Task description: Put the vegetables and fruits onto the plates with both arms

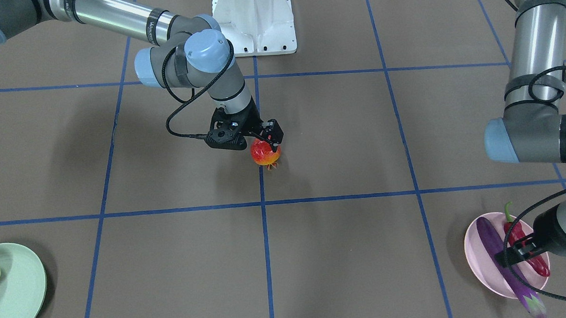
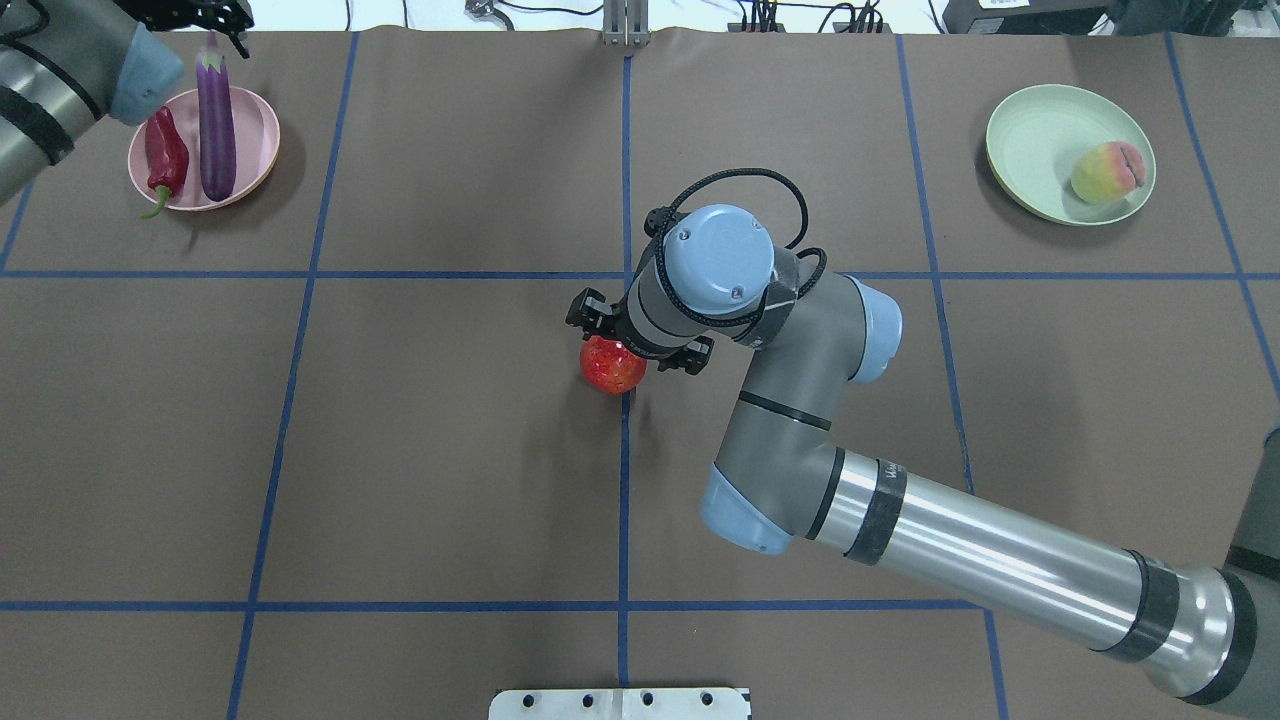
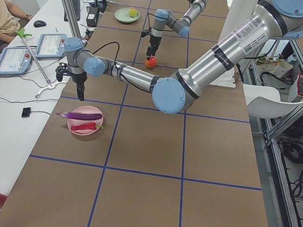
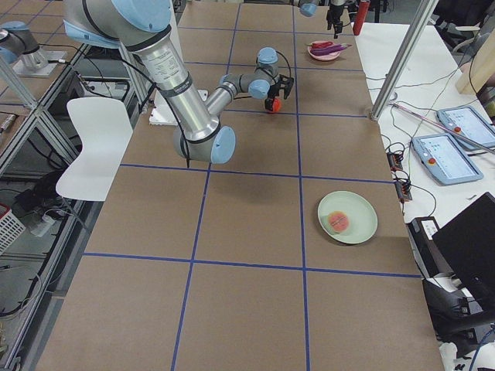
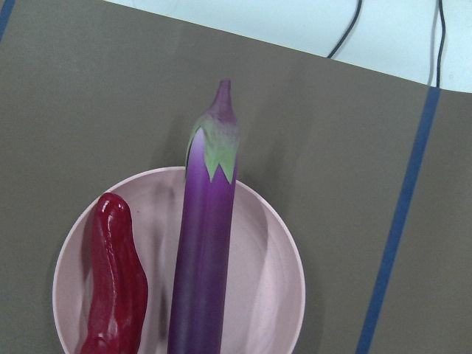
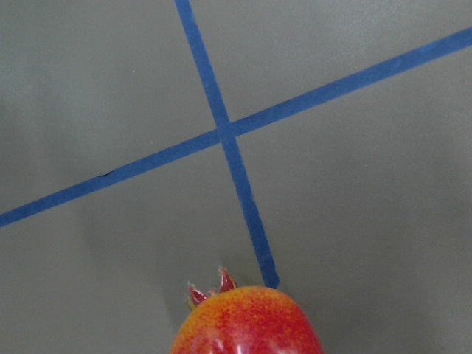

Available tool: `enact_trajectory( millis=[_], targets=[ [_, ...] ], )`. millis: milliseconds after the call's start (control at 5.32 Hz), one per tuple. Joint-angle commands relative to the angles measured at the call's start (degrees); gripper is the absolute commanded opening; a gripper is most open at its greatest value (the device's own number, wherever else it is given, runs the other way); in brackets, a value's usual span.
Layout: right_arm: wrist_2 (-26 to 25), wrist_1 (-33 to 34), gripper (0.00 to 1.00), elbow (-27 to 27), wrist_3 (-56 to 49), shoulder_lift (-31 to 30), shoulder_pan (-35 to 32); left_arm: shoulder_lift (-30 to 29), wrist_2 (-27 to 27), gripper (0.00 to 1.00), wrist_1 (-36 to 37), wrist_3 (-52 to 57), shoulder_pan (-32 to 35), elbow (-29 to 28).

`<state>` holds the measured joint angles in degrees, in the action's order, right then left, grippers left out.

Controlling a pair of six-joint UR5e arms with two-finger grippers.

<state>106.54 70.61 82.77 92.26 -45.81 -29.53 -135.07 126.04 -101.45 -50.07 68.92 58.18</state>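
Brown table, blue tape grid, pink plate, mint plate, white base block.

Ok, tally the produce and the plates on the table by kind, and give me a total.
Vegetables: 2 (eggplant, chili pepper)
Fruits: 2 (peach, pomegranate)
Plates: 2 (pink plate, green plate)
Total: 6

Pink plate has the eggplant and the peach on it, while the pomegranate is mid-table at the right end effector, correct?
Not quite. Beside the eggplant on the pink plate lies the chili pepper, not the peach, which sits on the green plate; the overhead exterior view shows it. The rest holds.
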Motion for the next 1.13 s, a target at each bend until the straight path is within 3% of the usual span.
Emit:
enact_trajectory(
  millis=[0,376,564,752,940],
  targets=[
    [2.0,2.1,1.00,-0.9,0.7,1.4,0.1,0.2,0.1,1.00,0.5,-0.7,0.0,1.8],
    [1.9,2.0,0.97,-2.4,0.7,1.8,0.3,0.2,0.1,1.00,0.4,-1.3,0.0,2.2],
    [1.9,2.0,0.89,-3.0,0.6,2.0,0.3,0.2,0.0,1.00,0.4,-1.4,0.0,2.2],
    [1.9,1.7,0.18,-3.1,0.7,2.0,0.3,0.2,0.0,1.00,1.1,-1.4,0.1,3.2],
    [3.0,1.7,0.00,-2.4,0.2,2.0,-1.0,0.2,0.1,1.00,4.9,-1.4,0.0,6.0]
  ],
)
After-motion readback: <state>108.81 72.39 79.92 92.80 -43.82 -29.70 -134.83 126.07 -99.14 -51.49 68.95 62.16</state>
